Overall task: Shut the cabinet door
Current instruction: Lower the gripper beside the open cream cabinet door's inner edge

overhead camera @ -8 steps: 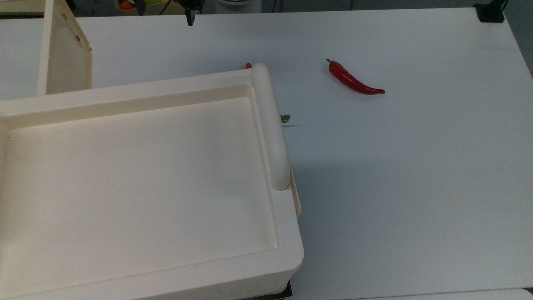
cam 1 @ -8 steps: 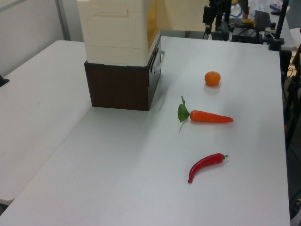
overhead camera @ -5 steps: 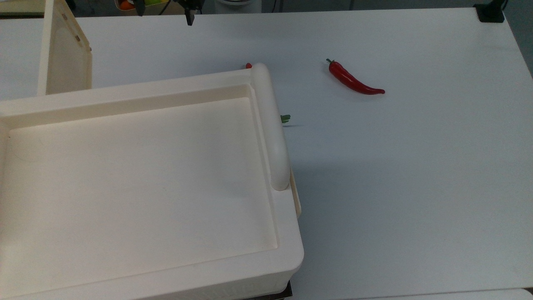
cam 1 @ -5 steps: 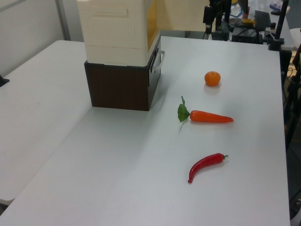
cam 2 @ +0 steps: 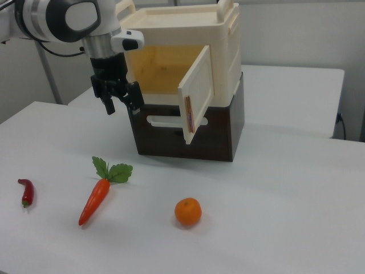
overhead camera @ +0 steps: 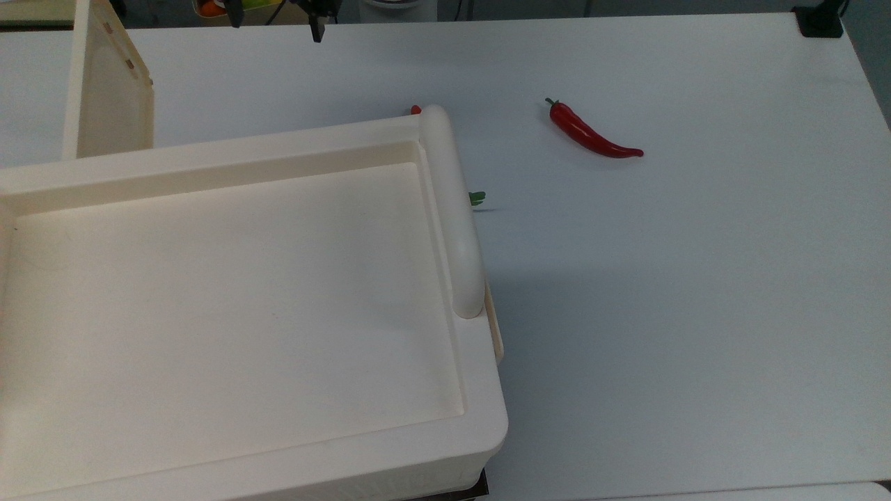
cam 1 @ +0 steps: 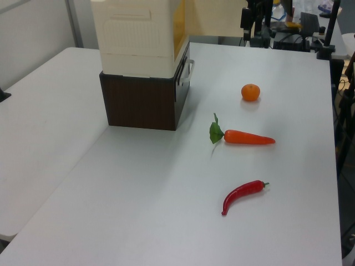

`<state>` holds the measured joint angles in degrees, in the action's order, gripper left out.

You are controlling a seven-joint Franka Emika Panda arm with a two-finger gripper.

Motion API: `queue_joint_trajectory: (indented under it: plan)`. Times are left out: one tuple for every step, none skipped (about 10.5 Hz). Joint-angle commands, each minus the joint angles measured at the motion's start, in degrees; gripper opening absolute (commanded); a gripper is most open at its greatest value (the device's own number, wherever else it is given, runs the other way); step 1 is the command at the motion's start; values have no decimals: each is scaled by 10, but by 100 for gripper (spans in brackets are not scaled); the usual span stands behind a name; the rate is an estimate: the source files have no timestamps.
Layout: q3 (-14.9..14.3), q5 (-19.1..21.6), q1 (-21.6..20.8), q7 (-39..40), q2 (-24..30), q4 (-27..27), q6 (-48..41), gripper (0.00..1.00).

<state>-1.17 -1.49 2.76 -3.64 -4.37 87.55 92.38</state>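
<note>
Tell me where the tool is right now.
In the right view, the tool hangs open at the cabinet's left front corner, left of the open cabinet door.

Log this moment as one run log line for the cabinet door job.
task: close cabinet door | door: open, swung outward | gripper: open, holding nothing, apart from door | table: carrot, orange, chili | step: not yet done

Arm enters right view from 10 o'clock, wrist pointing straight down. Gripper (cam 2: 121, 104) hangs vertical, fingers (cam 2: 108, 105) spread apart toward 6 o'clock, nothing between them
</note>
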Motion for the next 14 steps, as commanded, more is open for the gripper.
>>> queue_joint_trajectory:
  plan:
    - [5, -7, 1, 9, 10, 10, -12, 79]
    - [5, -6, 1, 21, 10, 10, -15, 65]
    - [5, -6, 1, 40, 11, 10, -29, 47]
    - [4, -6, 2, 70, 14, 10, -47, 31]
    - [2, -7, 6, 113, 16, 9, -68, 19]
    - [-7, -11, 7, 162, 22, 8, -87, 14]
    - [-23, -12, 8, 204, 25, 8, -99, 11]
    - [-47, -13, 8, 249, 30, 6, -103, 11]
    - [-72, -13, 8, 299, 32, 5, -102, 11]
    - [-94, -15, 8, 361, 33, 4, -99, 11]
    - [-114, -30, 8, 425, 32, 4, -95, 11]
    - [-128, -49, 8, 484, 31, 3, -83, 11]
    - [-145, -52, 10, 528, 31, 3, -51, 11]
    - [-166, -52, 12, 577, 30, 3, -27, 11]
